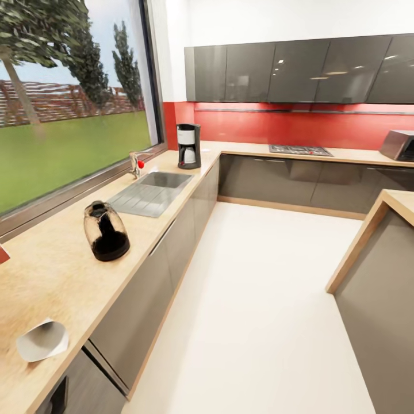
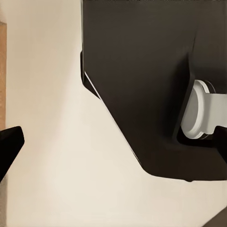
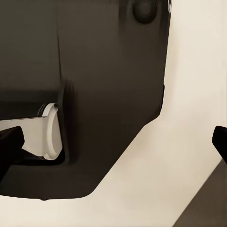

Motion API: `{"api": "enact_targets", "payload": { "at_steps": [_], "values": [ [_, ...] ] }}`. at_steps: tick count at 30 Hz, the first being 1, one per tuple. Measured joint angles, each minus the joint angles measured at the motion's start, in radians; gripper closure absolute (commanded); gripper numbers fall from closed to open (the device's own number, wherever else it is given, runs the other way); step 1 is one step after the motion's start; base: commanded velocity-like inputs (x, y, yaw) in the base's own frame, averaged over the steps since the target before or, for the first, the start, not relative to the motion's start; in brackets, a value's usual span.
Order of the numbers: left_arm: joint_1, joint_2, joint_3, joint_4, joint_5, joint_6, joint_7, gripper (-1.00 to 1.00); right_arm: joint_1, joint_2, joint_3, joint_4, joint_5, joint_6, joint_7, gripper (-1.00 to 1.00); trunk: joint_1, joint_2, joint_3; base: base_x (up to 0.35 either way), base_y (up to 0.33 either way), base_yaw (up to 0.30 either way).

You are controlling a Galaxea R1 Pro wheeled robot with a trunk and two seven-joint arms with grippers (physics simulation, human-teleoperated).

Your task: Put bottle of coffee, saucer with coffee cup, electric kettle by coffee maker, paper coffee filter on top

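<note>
Head view looks down the kitchen along the counter, a long beige speckled top that runs under the window and turns the corner below the red backsplash. Near the corner stands the coffee maker, upright, dark with a white upper front, just past the sink and its faucet. On the near side of the sink, well apart from the coffee maker, the electric kettle stands on the counter, rounded dark glass on a black base. Closer still, near the counter's front edge, the paper coffee filter lies on its side, a white cone with its open mouth showing. A hob is set into the far run of counter, and the wooden island top shows at the right.

Left wrist view looks down at the pale floor and the robot's dark base; the left gripper has its dark fingertips at opposite edges, spread wide with nothing between them. Right wrist view gives the same floor and base, and the right gripper is likewise spread wide and empty.
</note>
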Motion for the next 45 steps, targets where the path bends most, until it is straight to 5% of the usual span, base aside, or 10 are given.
{"api": "enact_targets", "payload": {
  "at_steps": [25, 45],
  "values": [
    [0.000, -0.001, 0.001, -0.005, 0.000, 0.000, 0.000, -1.00, 0.000, 0.000, 0.000, 0.000, 0.000, 0.000, 0.000, -1.00, 0.000, 0.000, 0.000, 0.118, -0.002, 0.004],
    [0.000, -0.001, 0.001, -0.005, 0.000, 0.000, 0.000, -1.00, 0.000, 0.000, 0.000, 0.000, 0.000, -0.001, -0.001, -1.00, 0.000, 0.000, 0.000, 0.013, -0.114, 0.264]
  ]
}}
